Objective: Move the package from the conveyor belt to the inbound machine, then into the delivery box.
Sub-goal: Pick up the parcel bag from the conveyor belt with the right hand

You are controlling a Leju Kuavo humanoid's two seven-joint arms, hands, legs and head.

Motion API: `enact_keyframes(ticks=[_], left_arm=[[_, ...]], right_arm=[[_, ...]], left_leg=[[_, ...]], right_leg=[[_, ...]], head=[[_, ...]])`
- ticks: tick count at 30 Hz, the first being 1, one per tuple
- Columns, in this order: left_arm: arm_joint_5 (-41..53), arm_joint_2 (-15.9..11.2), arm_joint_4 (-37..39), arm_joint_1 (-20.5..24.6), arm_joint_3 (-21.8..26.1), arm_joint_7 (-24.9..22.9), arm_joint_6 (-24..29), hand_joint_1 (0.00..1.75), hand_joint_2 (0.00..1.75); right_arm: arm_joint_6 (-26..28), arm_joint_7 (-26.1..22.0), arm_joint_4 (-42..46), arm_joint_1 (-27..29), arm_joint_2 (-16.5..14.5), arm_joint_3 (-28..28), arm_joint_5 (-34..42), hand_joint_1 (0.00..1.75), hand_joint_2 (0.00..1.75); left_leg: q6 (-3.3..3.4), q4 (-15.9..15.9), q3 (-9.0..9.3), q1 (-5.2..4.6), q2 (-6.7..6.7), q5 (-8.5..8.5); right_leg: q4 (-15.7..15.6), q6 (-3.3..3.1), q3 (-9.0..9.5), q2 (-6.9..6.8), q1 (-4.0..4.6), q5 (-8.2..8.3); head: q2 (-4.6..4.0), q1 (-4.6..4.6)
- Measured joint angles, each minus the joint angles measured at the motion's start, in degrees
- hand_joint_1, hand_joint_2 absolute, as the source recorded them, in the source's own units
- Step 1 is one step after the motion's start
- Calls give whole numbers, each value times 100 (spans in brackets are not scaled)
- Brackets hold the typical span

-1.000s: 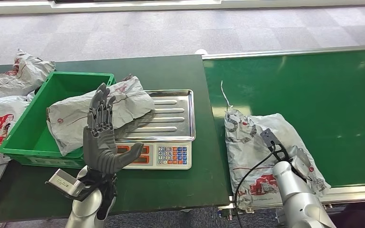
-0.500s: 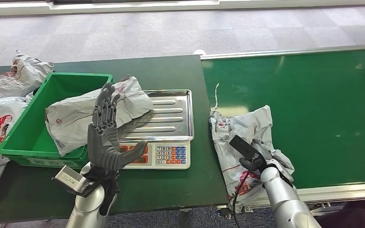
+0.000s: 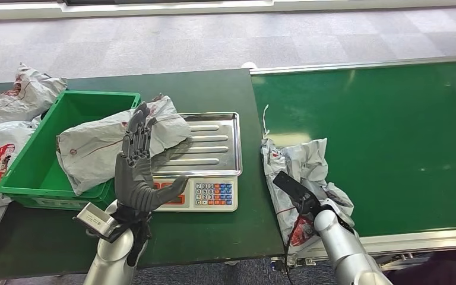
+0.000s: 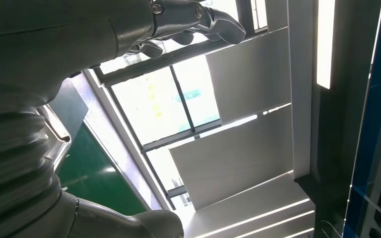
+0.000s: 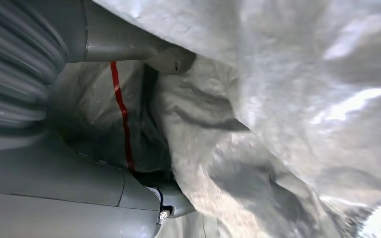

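Gripping crumpled grey package, red print unreadable: right hand

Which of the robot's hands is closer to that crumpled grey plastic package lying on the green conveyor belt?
The right hand: it grips the crumpled grey plastic package. The left hand is raised, open, in front of the scale, well apart.

To my left, beyond the green bin, I see three crumpled grey mail bags lying on the dark green table, a grey carpeted floor stretches behind, and ceiling light strips glow beside tall windows.
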State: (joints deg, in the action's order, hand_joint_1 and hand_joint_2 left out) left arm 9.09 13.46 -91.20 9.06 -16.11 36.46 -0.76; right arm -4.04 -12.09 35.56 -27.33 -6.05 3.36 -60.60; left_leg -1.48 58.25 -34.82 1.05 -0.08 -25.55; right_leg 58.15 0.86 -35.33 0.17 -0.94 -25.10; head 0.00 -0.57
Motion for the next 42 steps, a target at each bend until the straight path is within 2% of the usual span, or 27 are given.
enact_keyframes(ticks=[8, 12, 15, 19, 23, 26, 31, 37, 40, 42], left_arm=[[-2, -3, 10, 1, 0, 0, -3, 0, 175], [7, -6, -4, -14, 4, -8, 26, 0, 175], [-5, -9, -49, -63, 46, -27, 84, 0, 175], [-73, -11, -140, -181, 152, -20, 102, 0, 175], [-83, -11, -201, -243, 205, -12, 103, 0, 175], [-83, -11, -222, -265, 230, -11, 103, 0, 175], [-81, -11, -234, -285, 240, 16, 118, 0, 175], [-78, -8, -230, -289, 240, 49, 130, 0, 175], [-73, -1, -221, -252, 235, 81, 138, 0, 175], [-79, 8, -203, -189, 206, 119, 142, 0, 175]], right_arm=[[202, 119, 154, 35, -5, -122, 209, 175, 175], [567, 279, 483, 159, -49, -128, 378, 175, 175], [859, 486, 1130, 357, -124, -131, 506, 175, 175], [1291, 564, 2418, 653, -245, -177, 746, 175, 175], [1392, 649, 3460, 796, -304, -258, 798, 175, 175], [1459, 599, 3832, 893, -329, -281, 838, 175, 175], [2144, 278, 4544, 1065, -434, -291, 1147, 175, 175], [2621, 297, 5739, 1224, -578, -347, 1035, 175, 175], [2579, 164, 5805, 1078, -646, -471, 1199, 175, 175], [2540, 29, 5417, 736, -711, -676, 1373, 175, 175]], left_leg=[[0, 0, -5, -1, -8, 1], [1, 0, -12, -1, -13, 0], [1, 0, -18, -1, -17, 0], [1, -1, -22, -1, -17, 0], [1, -1, -22, -1, -21, -1], [2, 0, -23, -2, -22, -1], [2, 0, -22, -5, -24, 0], [3, -1, -23, -4, -23, -3], [3, -4, -30, -4, -18, -3], [1, -6, -29, -4, -11, -1]], right_leg=[[0, 0, 1, -2, -1, 0], [0, 1, -1, -6, -1, -2], [0, 2, -6, -8, -2, -4], [0, 2, -11, -9, -1, -7], [0, 5, -9, -15, -2, -11], [0, 5, -8, -18, -3, -11], [0, 5, -9, -19, -5, -10], [0, 5, -9, -19, -4, -13], [0, 4, -11, -17, -4, -12], [1, 1, -13, -10, -4, -7]], head=[[0, -1], [0, -2], [0, -1], [0, 0], [0, -1], [0, -2], [0, -1], [0, -1], [0, -2], [0, -2]])
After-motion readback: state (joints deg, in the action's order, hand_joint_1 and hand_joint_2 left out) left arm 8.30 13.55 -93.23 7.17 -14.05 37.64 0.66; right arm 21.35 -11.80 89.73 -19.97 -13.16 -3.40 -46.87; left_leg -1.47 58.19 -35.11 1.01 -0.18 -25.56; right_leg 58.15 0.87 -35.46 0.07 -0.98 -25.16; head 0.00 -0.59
